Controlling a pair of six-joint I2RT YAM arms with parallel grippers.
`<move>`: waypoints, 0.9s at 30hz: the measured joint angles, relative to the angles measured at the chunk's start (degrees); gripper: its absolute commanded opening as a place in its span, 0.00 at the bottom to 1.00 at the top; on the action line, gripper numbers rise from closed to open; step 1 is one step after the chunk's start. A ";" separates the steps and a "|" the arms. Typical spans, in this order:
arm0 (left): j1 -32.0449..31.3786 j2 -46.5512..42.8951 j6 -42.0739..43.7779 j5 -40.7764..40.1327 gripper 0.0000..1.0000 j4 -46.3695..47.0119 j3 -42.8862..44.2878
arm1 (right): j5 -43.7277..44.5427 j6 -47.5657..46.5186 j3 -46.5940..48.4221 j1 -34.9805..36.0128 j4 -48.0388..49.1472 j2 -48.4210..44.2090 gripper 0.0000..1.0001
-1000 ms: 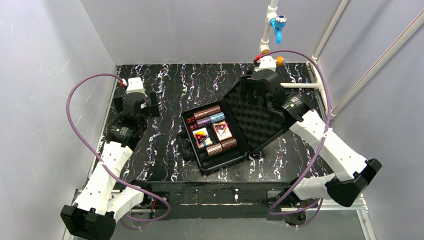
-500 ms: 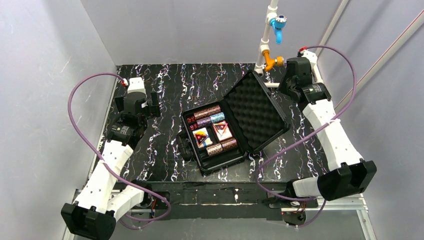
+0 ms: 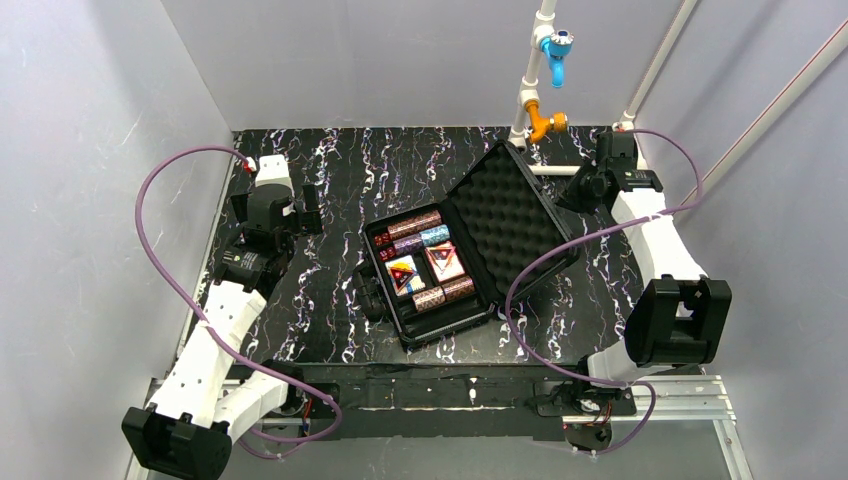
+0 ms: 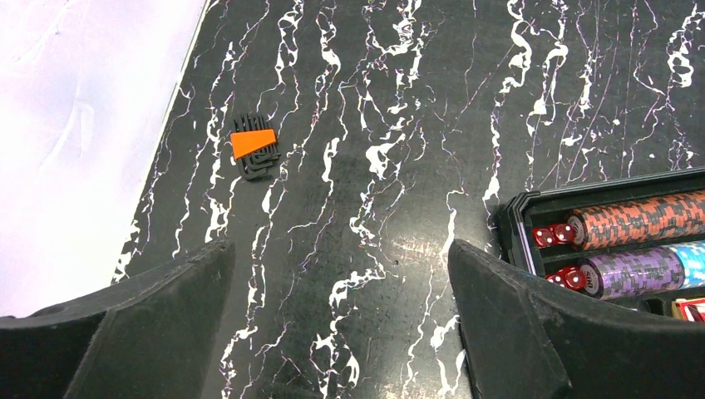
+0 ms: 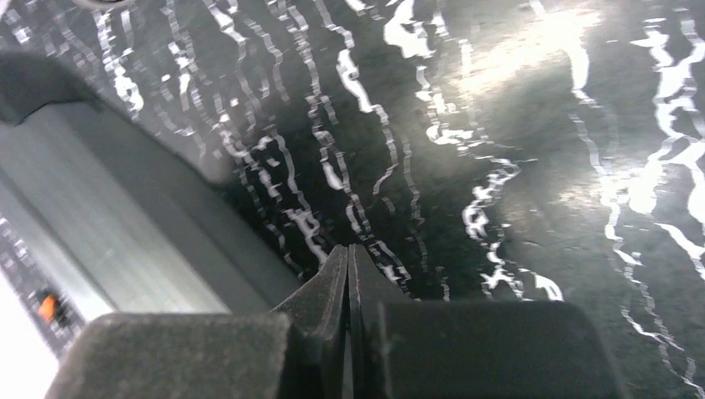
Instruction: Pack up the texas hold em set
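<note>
**Black lid still up as the right pincer backs off clenched**

Top view: the right pincer was spread wide at the far edge of the foam-lined lid a second ago. It has since swung out to the lid's right and clamped on nothing. The black rectangular hard case has not shifted. It lies open, nearer and to the left of that pincer, with brown-maroon chip rolls and card decks in its tray. The left pincer has stayed put, released, with the case off to its right.

Left wrist view: the fingers stand wide apart over the black marbled worktop. The case corner sits just past the right finger. A small dark marker with an orange face lies ahead and to the left, outside the case.

Right wrist view: the fingertips press together with nothing between them, and only worktop lies beyond.

By my reading, the lid is not yet closed and that marker probably still needs packing.
</note>
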 measured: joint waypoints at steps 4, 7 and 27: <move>0.00 -0.01 0.00 0.02 0.99 0.00 0.00 | -7.05 0.74 0.00 -0.08 1.13 0.45 0.01; 0.00 -0.11 0.00 0.03 0.99 0.00 0.00 | -10.53 0.86 0.00 -0.14 1.53 1.21 0.01; -0.85 1.39 -0.46 5.82 0.88 -0.25 0.00 | -21.37 0.87 -2.89 -0.47 7.29 2.11 0.01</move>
